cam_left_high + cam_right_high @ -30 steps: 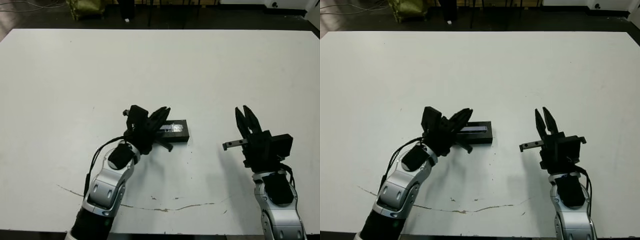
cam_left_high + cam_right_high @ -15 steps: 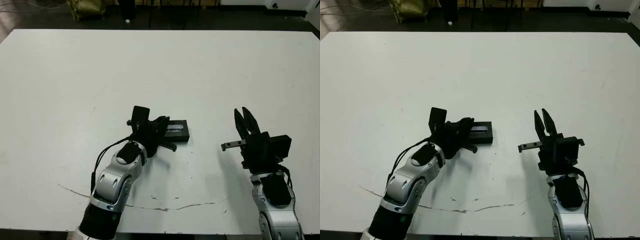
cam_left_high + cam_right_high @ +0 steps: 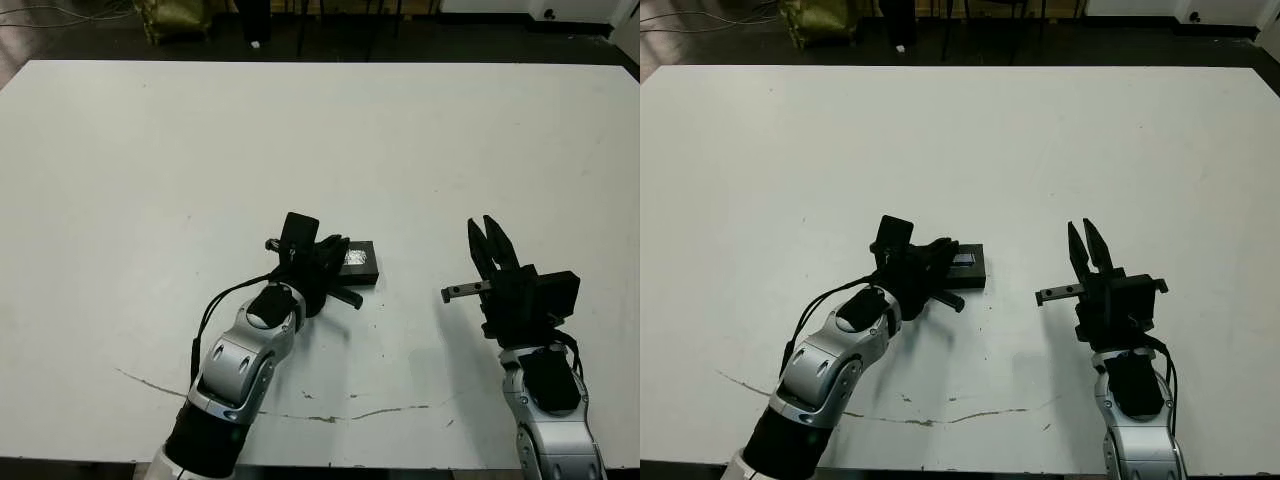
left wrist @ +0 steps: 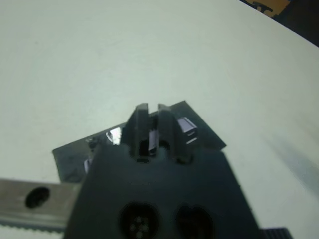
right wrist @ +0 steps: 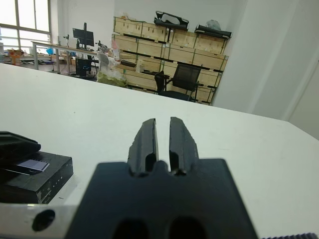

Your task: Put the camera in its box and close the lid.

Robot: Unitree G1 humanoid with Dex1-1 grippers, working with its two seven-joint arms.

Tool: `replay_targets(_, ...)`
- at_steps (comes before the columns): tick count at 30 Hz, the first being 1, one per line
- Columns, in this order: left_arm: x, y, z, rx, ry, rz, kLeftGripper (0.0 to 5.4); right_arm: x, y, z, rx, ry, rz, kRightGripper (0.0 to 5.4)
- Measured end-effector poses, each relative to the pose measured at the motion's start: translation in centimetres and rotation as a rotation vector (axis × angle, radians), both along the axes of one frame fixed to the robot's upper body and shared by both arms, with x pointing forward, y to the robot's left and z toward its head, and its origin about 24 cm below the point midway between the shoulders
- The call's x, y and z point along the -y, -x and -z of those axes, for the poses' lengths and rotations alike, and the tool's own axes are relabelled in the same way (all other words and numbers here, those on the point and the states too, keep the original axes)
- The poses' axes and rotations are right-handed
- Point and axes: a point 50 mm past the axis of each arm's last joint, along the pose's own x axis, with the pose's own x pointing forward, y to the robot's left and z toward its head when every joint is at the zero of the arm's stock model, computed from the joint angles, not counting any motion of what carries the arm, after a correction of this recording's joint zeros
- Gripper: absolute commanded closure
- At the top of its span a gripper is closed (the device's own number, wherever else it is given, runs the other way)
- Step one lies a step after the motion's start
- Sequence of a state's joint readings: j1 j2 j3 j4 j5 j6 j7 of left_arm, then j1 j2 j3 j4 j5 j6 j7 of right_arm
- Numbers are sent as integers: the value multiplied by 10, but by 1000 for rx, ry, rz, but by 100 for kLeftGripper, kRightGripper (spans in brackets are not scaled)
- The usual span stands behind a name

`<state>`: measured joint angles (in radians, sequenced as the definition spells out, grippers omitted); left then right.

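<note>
I count two grippers and one closed black box. My right gripper [image 3: 493,240] hangs above the table [image 3: 120,160], fingers nearly together, holding nothing, well apart from the lid [image 3: 360,262]. My left gripper [image 3: 322,262] rests on the lid with fingers pressed together. Compared with one second ago, the left gripper moved further over the lid.

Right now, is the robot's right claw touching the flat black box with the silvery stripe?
Apart. In the left eye view the right gripper hovers off to one side, and bare white table shows plainly between it and the black striped box.
</note>
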<state>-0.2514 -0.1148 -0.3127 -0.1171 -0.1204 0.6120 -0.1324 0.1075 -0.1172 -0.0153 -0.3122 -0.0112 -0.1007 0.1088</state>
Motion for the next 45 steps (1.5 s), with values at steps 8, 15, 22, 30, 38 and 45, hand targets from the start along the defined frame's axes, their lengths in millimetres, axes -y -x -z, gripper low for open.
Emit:
replay_targets(8,-1,4,-3,5,40,13,537,0,0,-1,5,2,-1,540)
replay_targets(15,-8,11,-7,2,108,-30,537,0,0,0,27,6,-10,540)
replay_targets(22,-21,11,-24,62,221,-73,537,0,0,1,25,10,-10,540)
replay_targets(30,-37,14,-58,313,344,-58,537,0,0,2,20,16,-11,540)
replay_targets(38,-108,10,-79,595,219,-266,537,1,-1,-2,13,7,-3,540)
replay_targets(45,-157,-1,-78,666,215,-449,537,6,-9,-24,79,-22,16,540)
